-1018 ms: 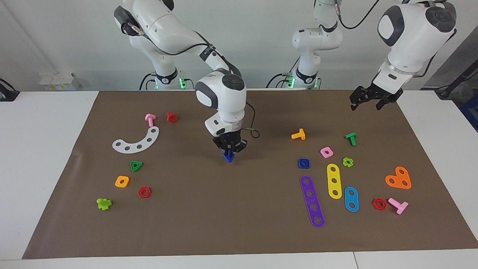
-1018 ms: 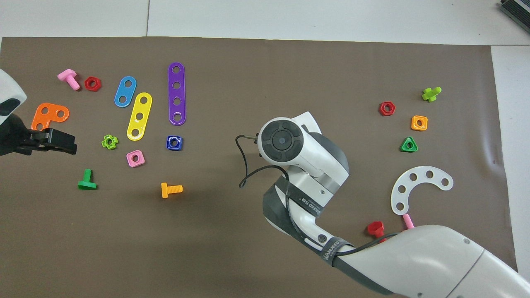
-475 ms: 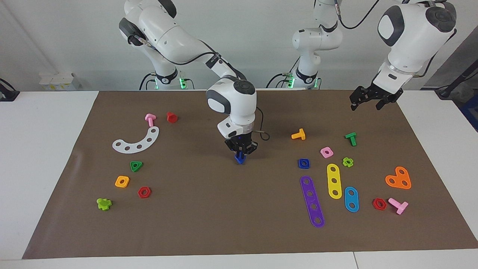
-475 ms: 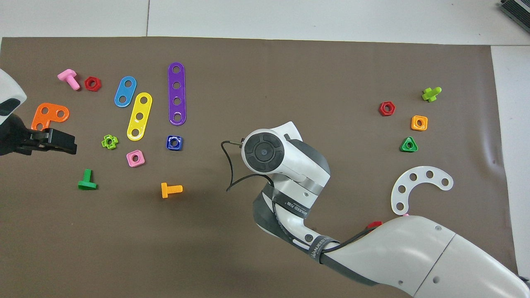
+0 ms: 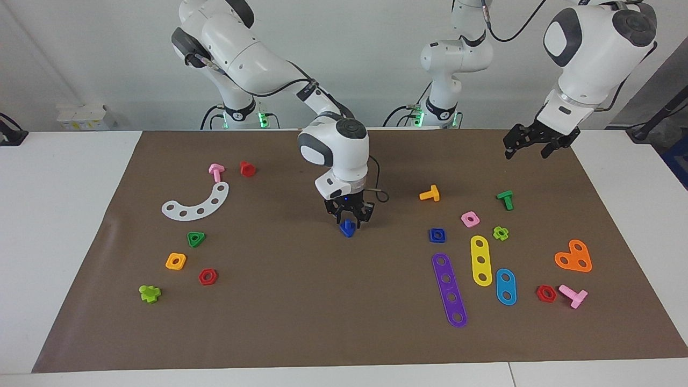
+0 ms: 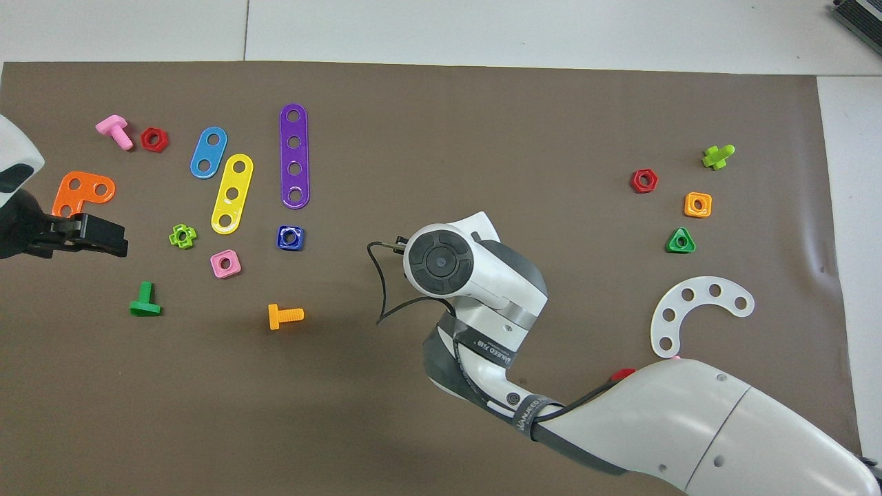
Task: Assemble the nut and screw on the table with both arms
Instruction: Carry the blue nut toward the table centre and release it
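Note:
The dark blue screw stands on the brown mat near the table's middle. My right gripper is straight over it, fingers spread at either side of its top. In the overhead view the right arm's wrist hides the screw. The dark blue square nut lies flat toward the left arm's end, also in the overhead view. My left gripper waits open and empty, raised over the middle of the mat's edge at the left arm's end.
Around the nut lie a pink square nut, an orange bolt, a purple strip and a yellow strip. Toward the right arm's end lie a white curved strip, a green triangular nut and an orange-yellow square nut.
My right gripper carried the screw toward the left arm's end, lowered it to the mat, and its fingers have spread. The left arm has not moved.

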`<state>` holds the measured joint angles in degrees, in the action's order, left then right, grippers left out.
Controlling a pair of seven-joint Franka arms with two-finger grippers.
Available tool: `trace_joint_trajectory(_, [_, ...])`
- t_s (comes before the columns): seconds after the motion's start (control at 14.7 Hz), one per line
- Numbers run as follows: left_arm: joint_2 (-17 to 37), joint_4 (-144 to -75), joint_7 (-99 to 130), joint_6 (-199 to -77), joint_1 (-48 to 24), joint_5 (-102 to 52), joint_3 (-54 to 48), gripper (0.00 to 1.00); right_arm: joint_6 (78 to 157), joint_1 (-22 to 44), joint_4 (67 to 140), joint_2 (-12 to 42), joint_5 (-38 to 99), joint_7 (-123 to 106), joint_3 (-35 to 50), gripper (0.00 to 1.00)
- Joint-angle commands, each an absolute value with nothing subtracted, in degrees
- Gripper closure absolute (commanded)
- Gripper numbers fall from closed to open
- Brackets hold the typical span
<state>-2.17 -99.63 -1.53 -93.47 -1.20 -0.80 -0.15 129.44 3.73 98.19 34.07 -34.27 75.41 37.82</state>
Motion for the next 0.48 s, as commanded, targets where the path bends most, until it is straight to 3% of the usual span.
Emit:
trace_joint_trajectory(0.0, [-3.9,-101.7,-2.1,-94.3,-0.7,-1.7,-0.3,0.00,127.0,0.4,99.1,28.8,-35.5,75.2,39.1,0.00])
trace_joint_trajectory(0.27, [-4.0,-101.4,-2.0,-94.3,-1.5,-1.7,-0.4,0.00,122.8,-3.3,98.7,22.5,-31.9,66.6,38.1,0.00])
trace_joint_trajectory(0.41, [-4.2,-101.5,-2.0,-93.8,-1.6,-1.7,-0.6,0.00,122.0,-3.8,98.4,19.4,-26.4,57.4,33.4,0.00])
